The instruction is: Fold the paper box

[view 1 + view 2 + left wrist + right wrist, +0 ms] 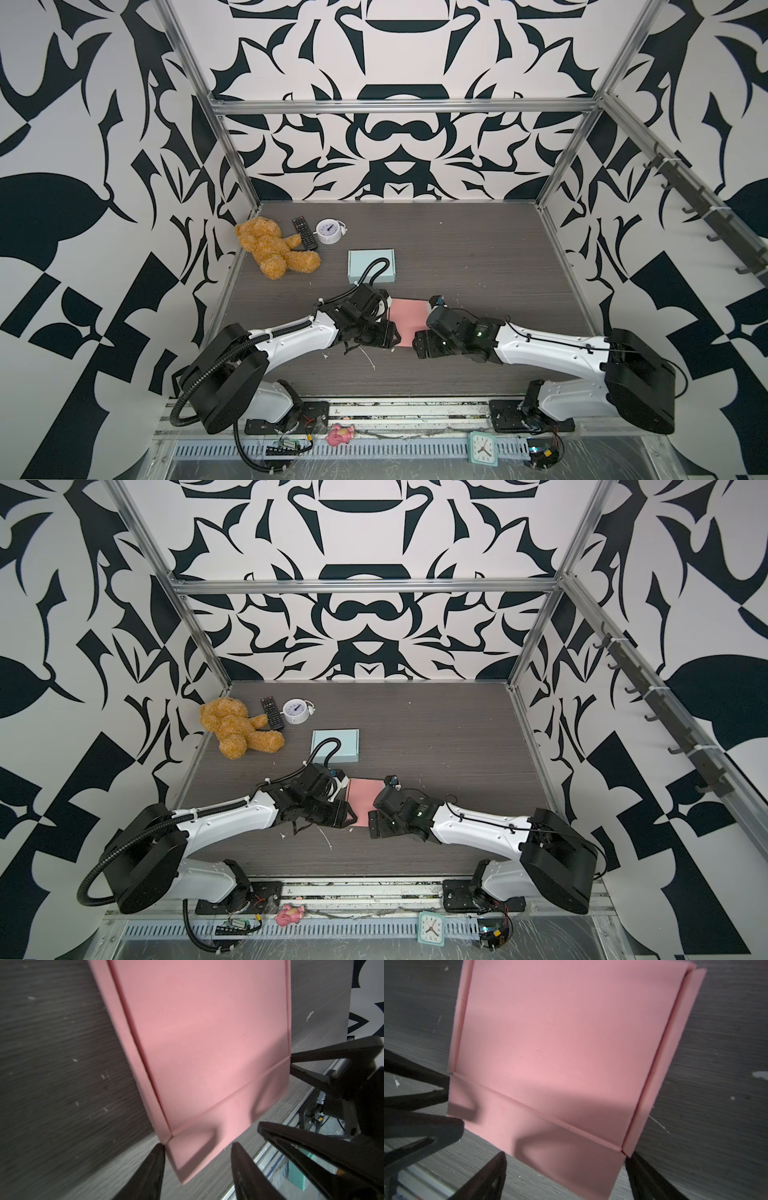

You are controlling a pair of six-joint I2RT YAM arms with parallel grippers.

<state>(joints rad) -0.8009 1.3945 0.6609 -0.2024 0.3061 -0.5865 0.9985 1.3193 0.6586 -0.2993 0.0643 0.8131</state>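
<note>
Left wrist view: left tool [197, 1145] released, jaws astride pink paper box [207, 1043] flap; right tool [565, 1154] likewise wide apart. Box lies flat on worktop [478, 257] btwn both tools.

White screw-dotted shells and black joints form the left arm [291, 336], trailing a ribbed black hose [198, 375], and the right arm [552, 357], with a thin tied cable [561, 340]; left gripper [197, 1146] and right gripper [564, 1155] are black.
</note>
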